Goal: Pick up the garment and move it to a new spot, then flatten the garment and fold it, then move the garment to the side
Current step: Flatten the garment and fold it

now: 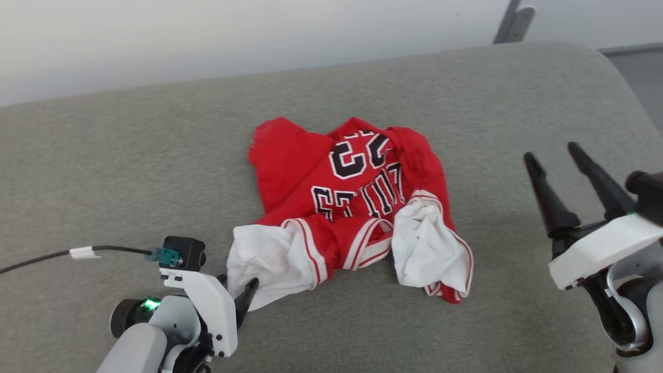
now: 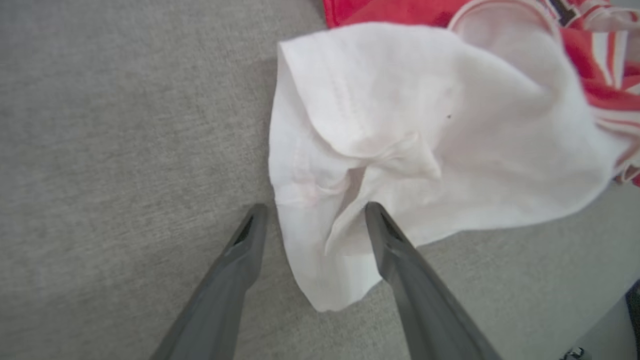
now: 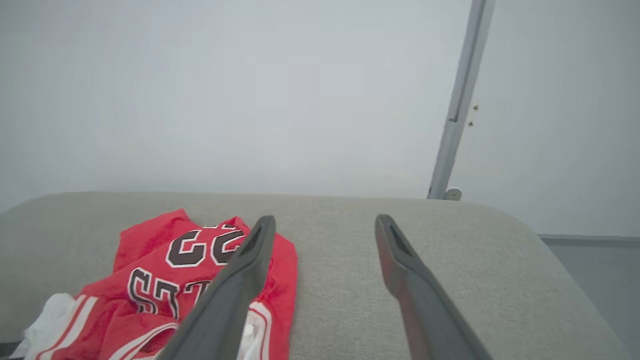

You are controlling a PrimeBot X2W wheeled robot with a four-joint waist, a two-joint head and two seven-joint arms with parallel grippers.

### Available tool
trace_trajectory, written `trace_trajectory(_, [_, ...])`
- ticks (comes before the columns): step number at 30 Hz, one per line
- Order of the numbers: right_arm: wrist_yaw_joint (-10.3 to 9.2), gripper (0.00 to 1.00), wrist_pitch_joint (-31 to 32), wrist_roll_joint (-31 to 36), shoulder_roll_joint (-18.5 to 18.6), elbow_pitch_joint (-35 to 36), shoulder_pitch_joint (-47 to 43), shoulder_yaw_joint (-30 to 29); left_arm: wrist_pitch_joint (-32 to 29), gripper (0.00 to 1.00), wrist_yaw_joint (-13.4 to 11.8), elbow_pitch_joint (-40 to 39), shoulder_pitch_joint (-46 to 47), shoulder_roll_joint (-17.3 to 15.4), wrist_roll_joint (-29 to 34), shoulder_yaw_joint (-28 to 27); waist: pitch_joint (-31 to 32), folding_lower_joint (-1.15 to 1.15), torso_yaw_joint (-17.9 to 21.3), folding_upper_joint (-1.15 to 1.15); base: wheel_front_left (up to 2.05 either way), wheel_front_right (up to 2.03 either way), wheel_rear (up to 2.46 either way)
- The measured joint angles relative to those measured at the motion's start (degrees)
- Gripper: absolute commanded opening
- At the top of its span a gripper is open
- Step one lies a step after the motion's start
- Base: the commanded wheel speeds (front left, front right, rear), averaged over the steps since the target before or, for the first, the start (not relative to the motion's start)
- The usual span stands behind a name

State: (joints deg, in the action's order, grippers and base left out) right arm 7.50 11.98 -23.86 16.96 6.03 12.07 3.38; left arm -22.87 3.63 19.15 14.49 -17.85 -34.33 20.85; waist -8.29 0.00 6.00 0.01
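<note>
The garment [image 1: 290,160] lies crumpled on a grey upholstered surface [image 1: 103,171], ahead of and just to the right of the left claw [image 1: 238,287], and well to the left of the right claw [image 1: 550,151]. Its neck end points toward the robot and its red body runs away toward the far edge, so the dark, white-outlined numbers and letters read upside down in the head view. The two white sleeves spread sideways along the near edge, one toward each claw, with the striped collar between them. The heap is bunched and about as wide as it is long, so it has no clear long axis.

The left claw [image 2: 315,207] is spread wide and low over the surface. It straddles the edge of the nearer white sleeve [image 2: 400,100]. One fingertip [image 2: 372,215] sits at a fold of that sleeve, and the other [image 2: 255,220] is over bare grey fabric just beside it. The jaws are not closed on the cloth.

The right claw [image 3: 325,220] is also fully released and holds nothing. It is lifted clear of the surface, and the garment [image 3: 150,250] is off to its left. A thin grey pole [image 3: 460,100] stands against the pale wall beyond it.
</note>
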Motion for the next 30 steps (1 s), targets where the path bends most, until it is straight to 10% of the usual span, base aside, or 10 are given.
trace_trajectory(10, [-0.01,1.00,-7.14,3.21,-5.60,-2.75,-1.25,-6.14,-8.40,0.99,-5.78,1.74,2.41,-1.02,3.54,2.85,-0.85,0.00,2.96,0.00,0.00,0.00,0.00])
trace_trajectory(12, [-0.01,1.00,-8.12,3.21,-5.95,-2.98,-1.30,-6.56,-9.53,0.00,-5.83,1.79,3.09,-1.51,4.24,3.75,-1.04,0.00,3.08,0.00,0.00,0.00,0.00])
trace_trajectory(20, [-0.01,1.00,-10.50,2.07,-6.22,-4.98,-1.25,-6.01,-10.23,0.00,-6.20,0.80,3.71,-2.87,4.93,3.70,-1.21,0.00,2.14,0.00,0.00,0.00,0.00])
trace_trajectory(30, [-0.01,1.00,-8.09,0.24,-5.15,-5.28,-2.18,-3.96,-12.25,0.00,-10.17,-2.57,-0.83,-12.87,3.46,-2.55,-0.94,0.00,-1.16,0.00,0.00,0.00,0.00])
